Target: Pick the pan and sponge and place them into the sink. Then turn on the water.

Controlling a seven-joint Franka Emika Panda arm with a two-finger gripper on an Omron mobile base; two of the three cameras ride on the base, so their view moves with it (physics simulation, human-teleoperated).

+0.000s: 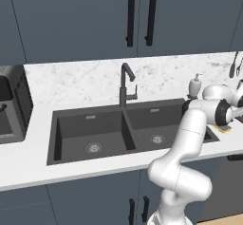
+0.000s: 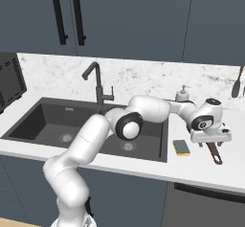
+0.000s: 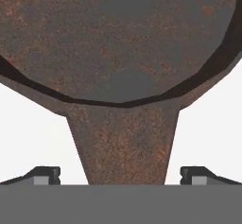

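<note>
Reaching far to the right edge of the left base view, the white arm bends past the double-basin sink [image 1: 95, 134], which sits dark and dry at centre frame with the gooseneck faucet [image 1: 125, 84] standing behind the divider and a white soap dispenser [image 1: 195, 85] just to its right; the sponge [image 1: 224, 128] peeks out at the frame's right, on the counter just beside the sink's rim, largely masked by the forearm. In the right base view, the gripper [image 2: 211, 141] hangs low over the counter at right of centre, directly above the pan's handle [image 2: 214, 153], which pokes out toward the lower right, while the yellow sponge [image 2: 181, 147] lies flat just left of it, between handle and sink [image 2: 28, 120], apparently waiting its turn. In the hand view, the rusty brown pan [image 3: 118, 38] fills the upper frame and its handle [image 3: 125, 147] runs down between the two fingertips [image 3: 45, 175], which stand fully spread on either side, clear of the metal and holding nothing — a stance that suggests the handle was chosen as the narrowest part to grasp.
</note>
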